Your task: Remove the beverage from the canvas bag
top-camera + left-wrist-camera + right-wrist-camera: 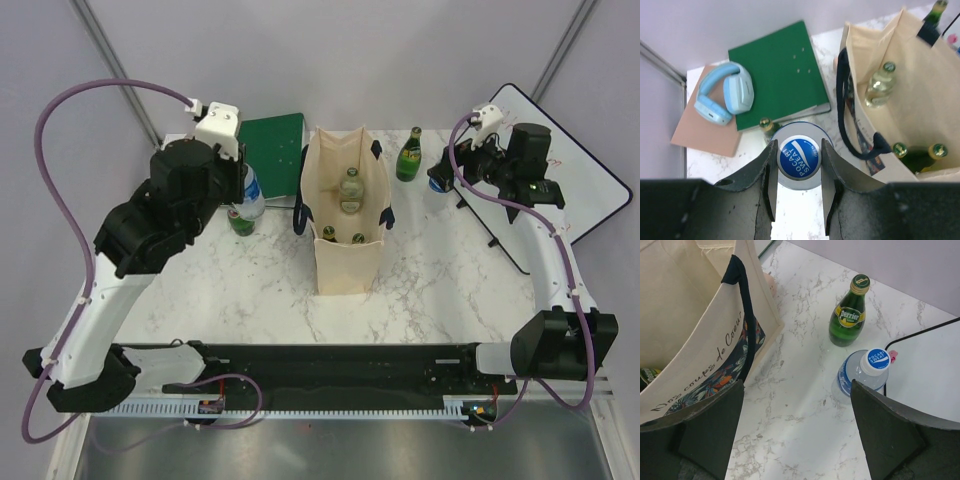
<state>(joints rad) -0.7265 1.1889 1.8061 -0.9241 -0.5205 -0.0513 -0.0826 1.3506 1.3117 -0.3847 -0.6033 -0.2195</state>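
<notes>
- Aim for a bare patch of the marble tabletop, left of the bag and in front of the green book.
- Steer clear of the canvas bag, upright mid-tabletop, mouth open, with a clear bottle and two green bottles inside; avoid snagging the navy handle.
- Left end effector clenched on the Pocari Sweat bottle, outside the bag on its left. Still held well above the tabletop, so lower gently, loosen only once firmly seated, then lift straight up.
- Right end effector released, hovering right of the bag above a Perrier bottle and a second Pocari bottle; probably not needed here.
- Mind the small green bottle just beside the held one; avoid tipping it.
</notes>
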